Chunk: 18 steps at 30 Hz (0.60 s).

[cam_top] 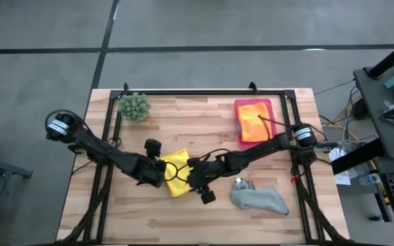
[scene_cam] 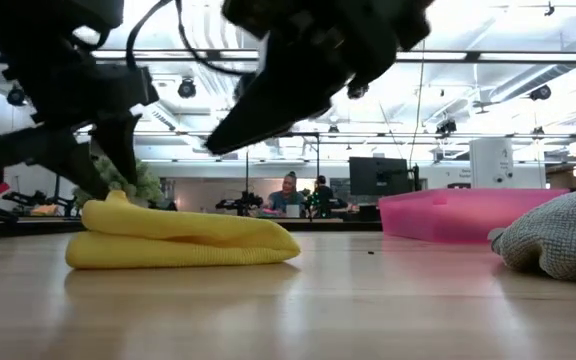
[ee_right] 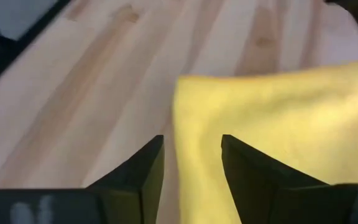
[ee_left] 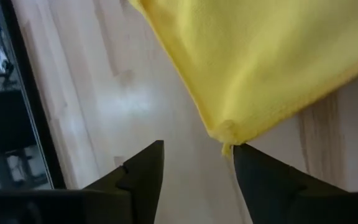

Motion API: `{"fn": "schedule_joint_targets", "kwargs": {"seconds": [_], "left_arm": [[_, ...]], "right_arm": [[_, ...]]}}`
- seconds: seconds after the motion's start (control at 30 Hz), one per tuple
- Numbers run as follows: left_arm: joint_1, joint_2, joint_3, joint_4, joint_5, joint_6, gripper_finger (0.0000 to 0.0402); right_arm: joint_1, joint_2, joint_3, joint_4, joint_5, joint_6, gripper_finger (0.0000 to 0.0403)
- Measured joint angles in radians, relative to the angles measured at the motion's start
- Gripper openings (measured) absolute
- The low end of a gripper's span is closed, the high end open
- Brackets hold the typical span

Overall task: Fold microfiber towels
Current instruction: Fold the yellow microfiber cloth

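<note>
A yellow towel (cam_top: 177, 171) lies folded over on the wooden table (cam_top: 252, 225), flat on its underside (scene_cam: 183, 250). My left gripper (ee_left: 197, 152) stands open at the towel's left end; a towel corner (ee_left: 227, 132) lies just ahead of one fingertip. My right gripper (ee_right: 192, 146) is open and hangs over the towel's right part (ee_right: 272, 118), clear above it in the low view. An orange towel (cam_top: 254, 121) lies on the pink tray (cam_top: 238, 106). A grey towel (cam_top: 258, 199) lies crumpled near the front right.
A spiky green plant (cam_top: 134, 106) stands at the far left corner. The pink tray (scene_cam: 448, 212) sits at the far right. A black frame (cam_top: 204, 93) runs along the table's edges. Bare wood shows along the near edge and at the far middle.
</note>
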Motion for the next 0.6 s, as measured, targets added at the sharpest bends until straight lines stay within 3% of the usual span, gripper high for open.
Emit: {"fn": "schedule_joint_targets", "kwargs": {"seconds": [0.2, 0.5, 0.6], "left_arm": [[-0.002, -0.002, 0.082, -0.025, 0.109, -0.111, 0.0178], [-0.008, -0.003, 0.168, -0.157, 0.145, -0.251, 0.0178], [-0.01, -0.003, 0.179, -0.105, 0.161, -0.282, 0.0178]], "right_arm": [[0.005, -0.071, -0.04, -0.113, 0.142, 0.007, 0.0128], [0.005, -0.07, -0.13, -0.086, 0.153, 0.061, 0.0078], [0.005, -0.069, -0.161, -0.026, 0.154, 0.07, 0.0058]]}}
